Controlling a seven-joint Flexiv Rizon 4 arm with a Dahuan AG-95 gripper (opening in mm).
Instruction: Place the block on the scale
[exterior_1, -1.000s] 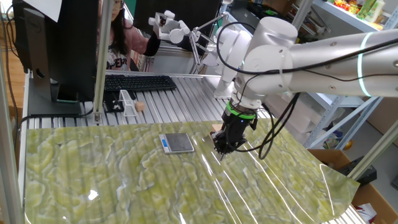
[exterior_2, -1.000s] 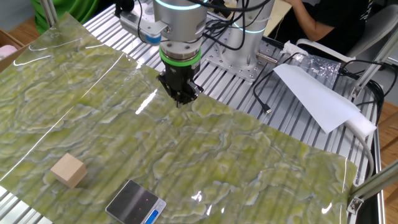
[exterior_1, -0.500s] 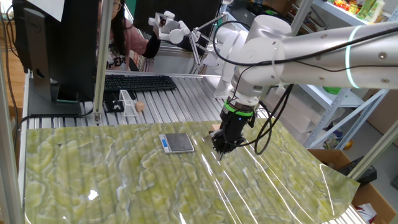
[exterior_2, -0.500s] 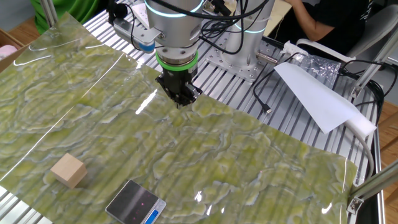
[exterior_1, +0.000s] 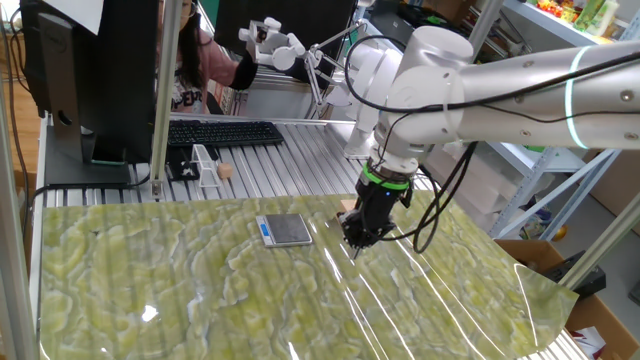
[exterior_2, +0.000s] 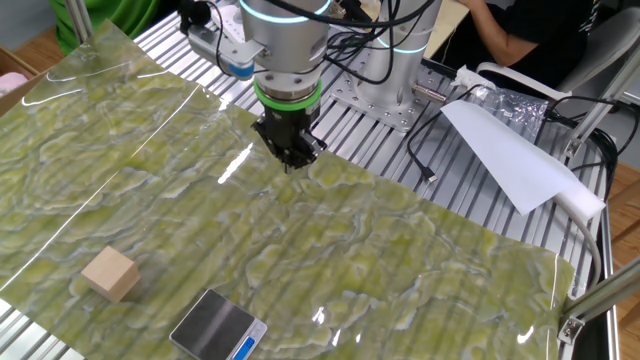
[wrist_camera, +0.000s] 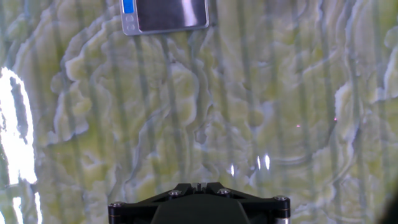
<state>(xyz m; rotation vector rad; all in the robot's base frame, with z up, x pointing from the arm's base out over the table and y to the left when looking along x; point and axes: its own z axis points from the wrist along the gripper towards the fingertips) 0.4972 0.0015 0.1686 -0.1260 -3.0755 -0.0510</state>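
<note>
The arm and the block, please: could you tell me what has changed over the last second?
Only the arm's upper links shifted slightly; the gripper stays well above the mat, holding nothing. The block and the scale lie where they were, apart.

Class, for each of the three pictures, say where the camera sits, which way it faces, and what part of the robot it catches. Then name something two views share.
One fixed view: raised beside the table, facing the keyboard end; shows the arm and hand.
The other fixed view: high on the opposite side, facing the robot's base; shows the hand, block and scale.
Hand view: on the hand, looking down at the mat; of the robot, only the dark hand body shows.
Shared: the scale appears in all three.
</note>
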